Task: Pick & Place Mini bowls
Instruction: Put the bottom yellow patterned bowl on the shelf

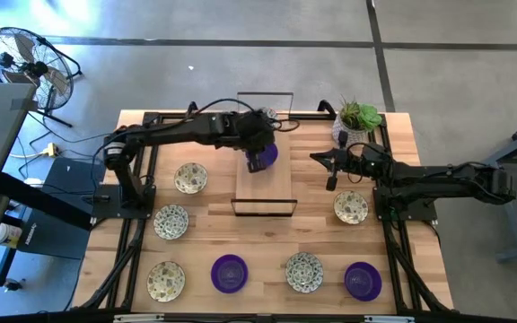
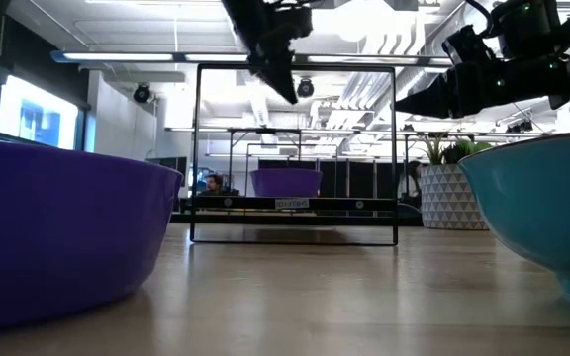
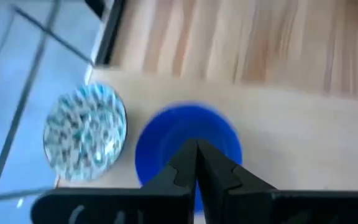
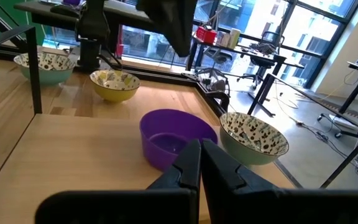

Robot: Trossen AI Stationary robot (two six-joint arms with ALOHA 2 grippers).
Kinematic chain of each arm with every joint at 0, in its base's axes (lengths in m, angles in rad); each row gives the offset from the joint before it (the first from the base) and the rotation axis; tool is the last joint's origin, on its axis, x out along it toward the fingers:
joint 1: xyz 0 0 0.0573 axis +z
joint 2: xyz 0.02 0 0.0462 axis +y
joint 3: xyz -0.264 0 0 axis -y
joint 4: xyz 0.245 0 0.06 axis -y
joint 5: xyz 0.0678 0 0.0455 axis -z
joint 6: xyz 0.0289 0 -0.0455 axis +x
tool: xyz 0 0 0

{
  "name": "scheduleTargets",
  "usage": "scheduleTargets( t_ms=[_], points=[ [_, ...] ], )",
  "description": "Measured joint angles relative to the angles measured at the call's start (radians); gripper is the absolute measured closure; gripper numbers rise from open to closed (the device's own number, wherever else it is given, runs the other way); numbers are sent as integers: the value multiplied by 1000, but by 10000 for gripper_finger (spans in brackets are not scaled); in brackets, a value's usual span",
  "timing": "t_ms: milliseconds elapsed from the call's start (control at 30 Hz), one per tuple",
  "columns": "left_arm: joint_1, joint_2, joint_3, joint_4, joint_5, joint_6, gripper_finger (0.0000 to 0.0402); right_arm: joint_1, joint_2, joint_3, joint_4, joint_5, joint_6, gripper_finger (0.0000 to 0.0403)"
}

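A purple mini bowl (image 1: 264,158) stands on its base on the wooden board inside the black wire frame (image 1: 264,207); it also shows in the low view (image 2: 285,183). My left gripper (image 1: 257,144) hangs above it with its fingers shut (image 3: 196,155) and touches nothing. A speckled mini bowl (image 3: 86,132) sits right beside the purple one (image 4: 174,138); in the high view the left arm hides it. My right gripper (image 1: 318,159), shut (image 4: 201,155), hovers to the right of the frame, raised off the table (image 2: 414,99).
Speckled bowls lie at the left (image 1: 190,178) (image 1: 170,221) (image 1: 165,280), near the front (image 1: 303,271) and at the right (image 1: 351,207). Two purple bowls (image 1: 229,274) (image 1: 363,280) sit along the near edge. A potted plant (image 1: 359,121) stands at the far right corner.
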Motion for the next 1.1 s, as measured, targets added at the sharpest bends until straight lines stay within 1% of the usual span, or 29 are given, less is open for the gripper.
scheduleTargets(
  t_ms=[67,133,200,267,300,433,533,633,833,1000,1100],
  points=[
    [-1,-46,-87,51,-1,-17,400,0,0,0,-4,0,0,402],
    [-8,-94,-182,178,-1,-38,401,0,0,0,-13,0,0,401],
    [-11,-168,-295,241,-2,-56,401,0,0,0,-12,0,0,401],
    [-21,-230,-396,370,10,-73,401,0,0,0,-13,0,2,402],
    [-25,-262,-448,405,13,-86,401,0,0,0,-12,0,2,402],
    [-49,-367,-607,507,1,-128,401,0,0,0,-9,0,3,401],
    [-78,-445,-683,545,-11,-156,401,0,0,0,-7,0,4,402],
    [-129,-501,-723,557,-36,-163,401,0,0,0,-4,0,5,401],
    [-237,-584,-737,471,-131,-163,401,0,1,0,-3,0,5,402],
    [-312,-623,-737,399,-129,-199,401,0,1,0,-3,0,7,402],
    [-363,-640,-737,312,-92,-251,401,0,1,0,-4,0,7,401]
  ],
)
